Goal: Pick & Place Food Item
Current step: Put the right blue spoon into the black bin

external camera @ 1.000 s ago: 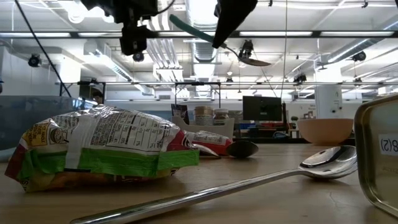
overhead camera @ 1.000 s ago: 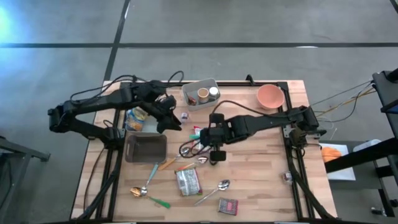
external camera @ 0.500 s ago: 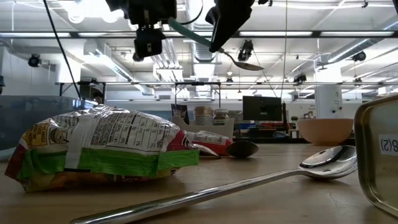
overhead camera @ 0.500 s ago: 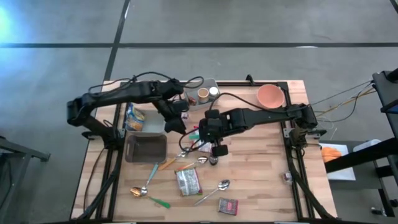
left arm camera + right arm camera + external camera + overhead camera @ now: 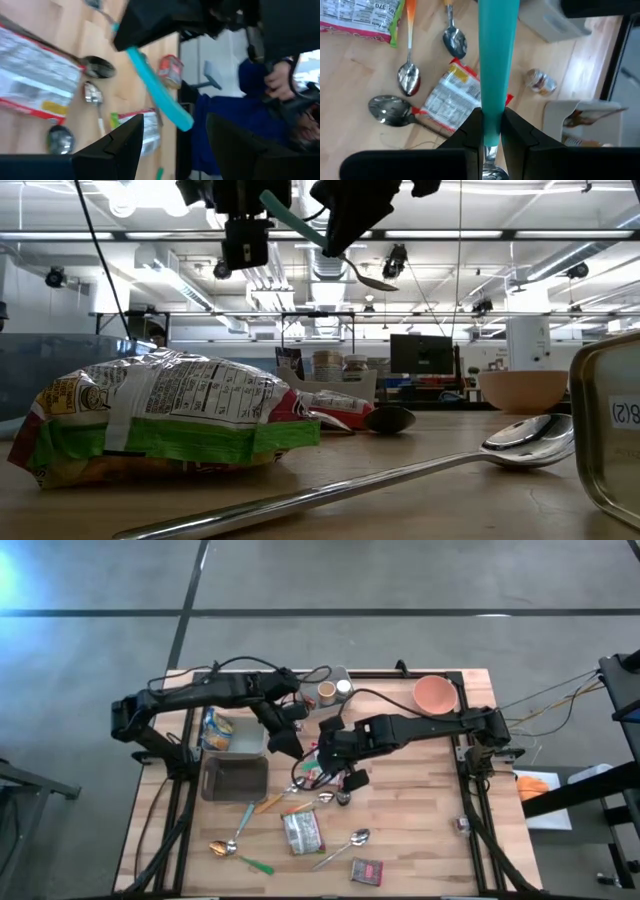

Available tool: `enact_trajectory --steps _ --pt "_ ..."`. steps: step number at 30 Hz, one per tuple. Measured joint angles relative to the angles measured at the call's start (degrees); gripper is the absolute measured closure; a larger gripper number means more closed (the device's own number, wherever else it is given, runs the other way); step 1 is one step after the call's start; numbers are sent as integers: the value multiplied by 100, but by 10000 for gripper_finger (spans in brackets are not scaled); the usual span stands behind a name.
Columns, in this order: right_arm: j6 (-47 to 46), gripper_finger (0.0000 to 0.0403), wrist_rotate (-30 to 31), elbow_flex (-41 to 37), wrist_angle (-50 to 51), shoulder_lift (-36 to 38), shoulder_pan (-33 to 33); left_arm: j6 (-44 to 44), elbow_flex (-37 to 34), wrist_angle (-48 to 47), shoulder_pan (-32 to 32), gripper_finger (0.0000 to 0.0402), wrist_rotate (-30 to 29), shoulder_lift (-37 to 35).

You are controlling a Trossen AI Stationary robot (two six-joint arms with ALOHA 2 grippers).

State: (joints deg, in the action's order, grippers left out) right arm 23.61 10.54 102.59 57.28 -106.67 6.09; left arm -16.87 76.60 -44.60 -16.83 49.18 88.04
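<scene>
Right gripper (image 5: 491, 132) jaws clamp a flat teal-handled spoon (image 5: 498, 60) aloft; left gripper (image 5: 172, 142) jaws sit part open, empty.

A big workshop or lab hall: concrete floor (image 5: 400, 580), ceiling strip lights (image 5: 520, 235), monitor (image 5: 422, 353) and benches behind the wooden table (image 5: 420, 820).

Pale wood table (image 5: 420, 790) (glossy steel spoons (image 5: 520, 442))
</scene>
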Motion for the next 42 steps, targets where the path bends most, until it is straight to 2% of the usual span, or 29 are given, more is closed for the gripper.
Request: enact_trajectory --steps 4,8,14,17,21,26,29,32,36,38,42 --pt "374 368 -5 -2 -109 0 2 126 0 1 131 183 273 149" --pt "360 368 -7 -8 -103 0 2 225 0 -48 163 183 353 176" --pt "250 368 -5 -26 -56 0 23 206 39 -75 80 183 322 -19" --pt "-34 368 -2 -26 -68 0 28 93 31 -104 75 183 61 -160" --pt "-972 368 144 16 -118 0 26 -10 27 -218 75 183 -528 -323" --pt "-2096 368 146 26 -328 4 76 435 0 -539 115 183 -1664 -764" --pt "-2518 368 147 28 -622 9 184 776 -41 -610 327 183 -2561 -1162" --pt "-2769 368 205 28 -959 33 285 742 -288 -182 672 183 -3390 -1662" --pt "-2928 368 972 28 -1222 126 382 324 -1003 898 1102 183 -4230 -2387" --pt "-3003 368 1231 28 -1327 169 385 162 -1468 1572 1249 183 -4380 -2742" --pt "-2997 368 1345 26 -1804 173 385 53 -2451 2742 1362 183 -4378 -3310"
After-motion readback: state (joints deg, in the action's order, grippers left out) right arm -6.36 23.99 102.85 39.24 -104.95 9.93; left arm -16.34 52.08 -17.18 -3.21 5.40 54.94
